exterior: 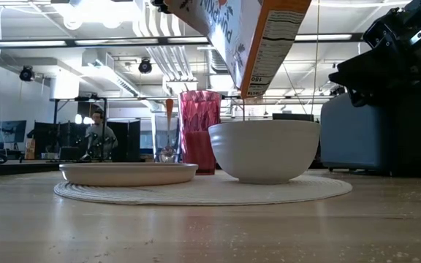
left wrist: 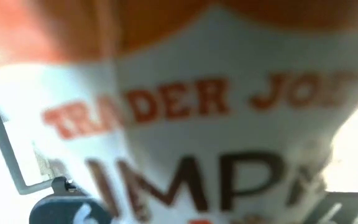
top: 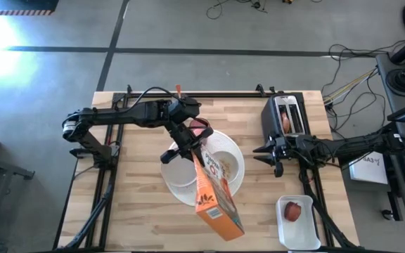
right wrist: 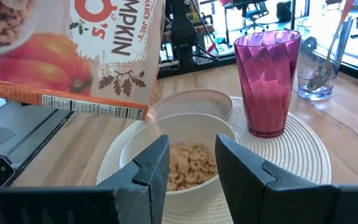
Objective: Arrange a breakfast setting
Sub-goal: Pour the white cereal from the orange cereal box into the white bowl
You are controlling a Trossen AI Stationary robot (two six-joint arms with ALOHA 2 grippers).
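Nearest the front edge of the table, a reddish-brown piece of bread lies in a white rectangular tray [top: 299, 239] at the right. Above the middle, the left gripper [top: 188, 147] is clamped shut on a tilted orange cereal box [top: 218, 197], held over the large round white placemat [top: 234, 184], where one small white bowl [right wrist: 180, 152] holds cereal [right wrist: 187, 164] and a shallow plate [top: 181, 173] sits beside it. Farther back stands the pink tumbler [right wrist: 266, 84], and the right gripper [top: 271, 156], its fingers partly apart and holding nothing, waits just in front of the black toaster [top: 287, 116].
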